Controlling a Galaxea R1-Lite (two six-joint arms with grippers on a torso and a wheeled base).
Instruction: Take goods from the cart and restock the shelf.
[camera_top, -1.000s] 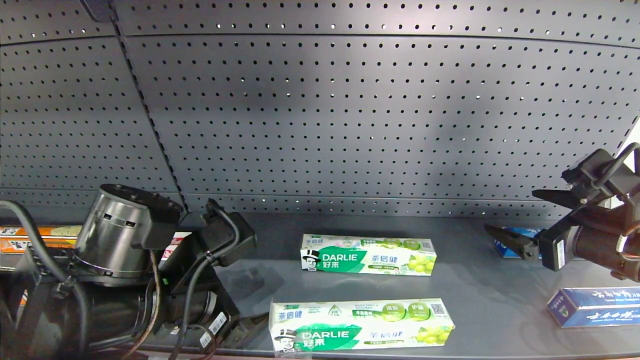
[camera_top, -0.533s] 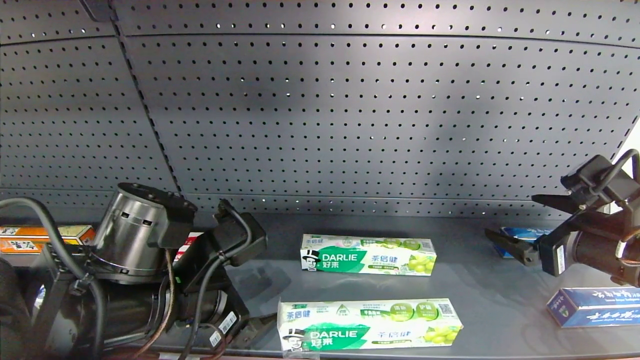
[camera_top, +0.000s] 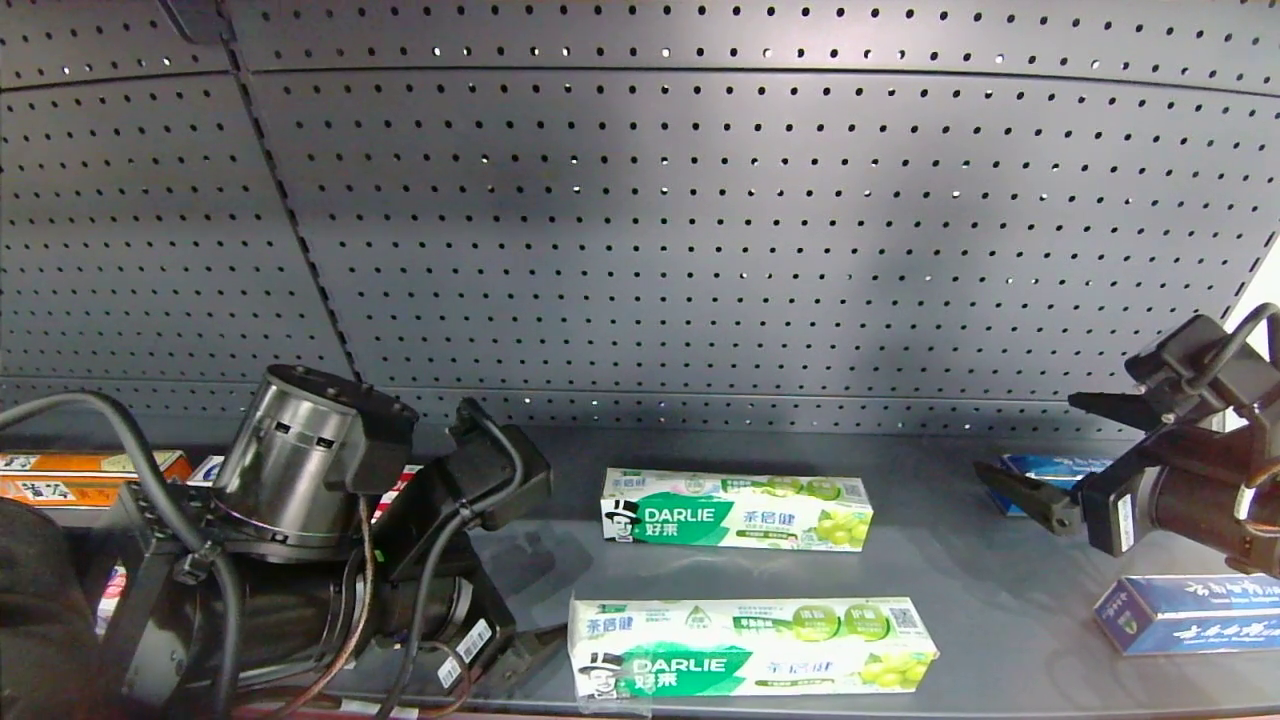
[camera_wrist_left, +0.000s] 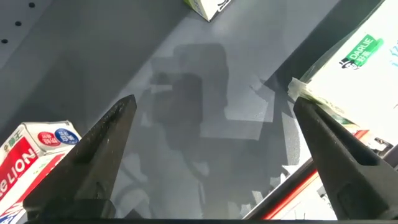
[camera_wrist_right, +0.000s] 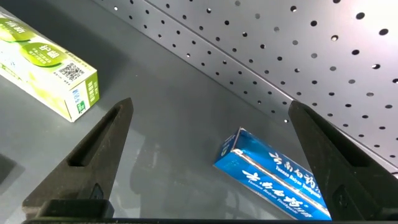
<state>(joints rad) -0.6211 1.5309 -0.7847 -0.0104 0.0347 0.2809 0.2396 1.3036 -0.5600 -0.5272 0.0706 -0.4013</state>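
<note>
**Two green boxes lie on the shelf, both end effectors are open and empty**

The dark grey shelf (camera_top: 980, 590) has a back panel (camera_top: 700, 250) with many small holes. Two long green boxes lie flat on the shelf, one behind the other, with their long sides along the shelf edge. The rear green box (camera_top: 737, 510) is near the middle of the shelf. The front green box (camera_top: 752, 647) lies close to the front edge, well apart from the rear one.

The left end effector (camera_wrist_left: 214, 106) is low over the shelf at the left, near the front edge. Its fingers stand wide apart and only bare shelf is between them. The left end of the front green box is just beside one finger; I cannot tell if they touch. A red and white box (camera_wrist_left: 31, 152) lies beside the other finger, and an orange box (camera_top: 90, 475) lies further left on the shelf.

The right end effector (camera_top: 1030, 435) is at the right side, a little above the shelf. Its fingers are also spread, with nothing held. A blue box (camera_wrist_right: 273, 177) lies on the shelf near the back panel, beyond the fingers. A second blue box (camera_top: 1190, 612) lies nearer to the front edge at the far right.
</note>
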